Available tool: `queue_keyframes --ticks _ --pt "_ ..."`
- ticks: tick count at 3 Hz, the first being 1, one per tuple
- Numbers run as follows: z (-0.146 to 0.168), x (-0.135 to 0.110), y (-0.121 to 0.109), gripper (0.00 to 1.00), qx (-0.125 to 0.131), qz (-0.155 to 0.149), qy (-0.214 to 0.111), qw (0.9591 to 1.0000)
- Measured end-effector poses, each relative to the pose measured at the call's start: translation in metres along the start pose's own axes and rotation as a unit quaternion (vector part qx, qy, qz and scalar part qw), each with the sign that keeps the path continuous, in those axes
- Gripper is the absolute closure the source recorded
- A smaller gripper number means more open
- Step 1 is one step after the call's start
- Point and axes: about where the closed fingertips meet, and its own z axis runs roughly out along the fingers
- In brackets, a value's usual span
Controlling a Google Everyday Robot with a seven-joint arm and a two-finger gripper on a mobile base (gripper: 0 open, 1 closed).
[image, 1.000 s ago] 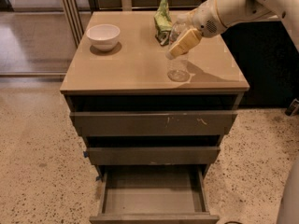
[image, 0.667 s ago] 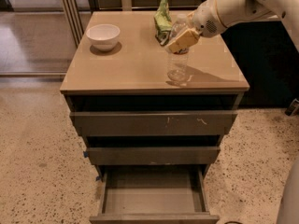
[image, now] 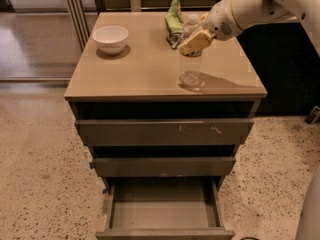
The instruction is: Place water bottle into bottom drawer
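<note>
The water bottle stands upright on the cabinet top, near its right front, clear with a white cap. My gripper is at the bottle's upper part, with a yellowish finger across its front. The white arm reaches in from the upper right. The bottom drawer is pulled out at the foot of the cabinet, and its flat floor is bare.
A white bowl sits at the back left of the cabinet top. A green foil snack bag stands just behind the bottle. The top drawer front has white scuff marks. The middle drawer juts out slightly. The floor is speckled.
My gripper has shifted slightly left and down onto the bottle's upper part. The bottle stays standing in the same spot on the cabinet top.
</note>
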Motion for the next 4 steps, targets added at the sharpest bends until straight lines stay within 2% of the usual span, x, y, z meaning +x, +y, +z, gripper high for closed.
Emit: queue_keyframes --ticks 1,2,3,4 --pt "0.0 0.0 0.0 1.0 0.0 0.0 0.0 1.0" --pt "-0.019 -0.011 0.024 1.0 -0.01 -0.014 -0.035 0.9992" --pt "-0.042 -0.016 0.059 1.0 -0.021 -0.03 -0.06 0.9975" --pt "-0.076 -0.02 0.111 1.0 -0.035 -0.036 -0.073 0.996"
